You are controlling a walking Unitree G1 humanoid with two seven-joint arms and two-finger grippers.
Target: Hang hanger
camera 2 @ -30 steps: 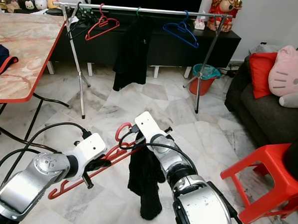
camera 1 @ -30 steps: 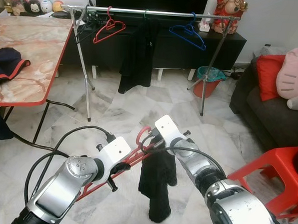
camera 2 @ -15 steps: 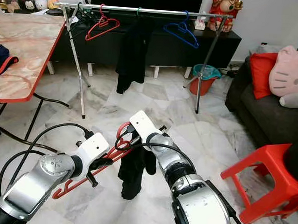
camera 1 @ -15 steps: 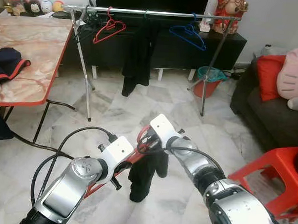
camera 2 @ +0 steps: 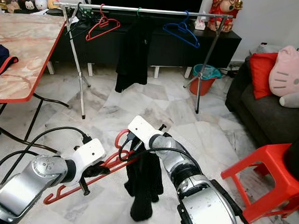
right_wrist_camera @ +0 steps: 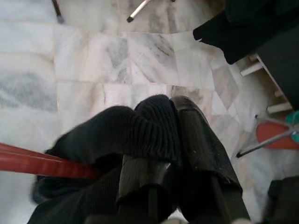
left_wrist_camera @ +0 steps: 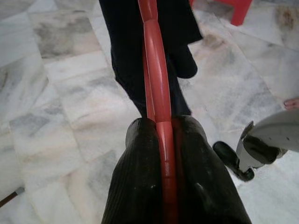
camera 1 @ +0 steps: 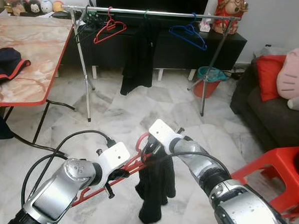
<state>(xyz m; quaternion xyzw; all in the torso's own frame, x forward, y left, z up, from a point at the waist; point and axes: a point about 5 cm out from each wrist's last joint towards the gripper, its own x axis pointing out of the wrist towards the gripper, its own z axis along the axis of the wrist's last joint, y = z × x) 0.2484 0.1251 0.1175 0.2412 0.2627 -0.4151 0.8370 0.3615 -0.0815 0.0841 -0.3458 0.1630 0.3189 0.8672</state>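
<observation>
From the head camera, the left end effector (camera 1: 117,174) clamps the bar of a red hanger (camera 1: 124,167) held low over the marble floor (camera 1: 119,115), while the right end effector (camera 1: 155,147) pinches the black garment (camera 1: 155,185) draped on it. Beyond, a rail (camera 1: 149,12) carries one red hanger, one blue hanger (camera 1: 187,33) and one dark garment. In the left wrist view, both fingers (left_wrist_camera: 140,186) press the red bar. In the right wrist view, the fingers (right_wrist_camera: 201,154) close on black cloth.
</observation>
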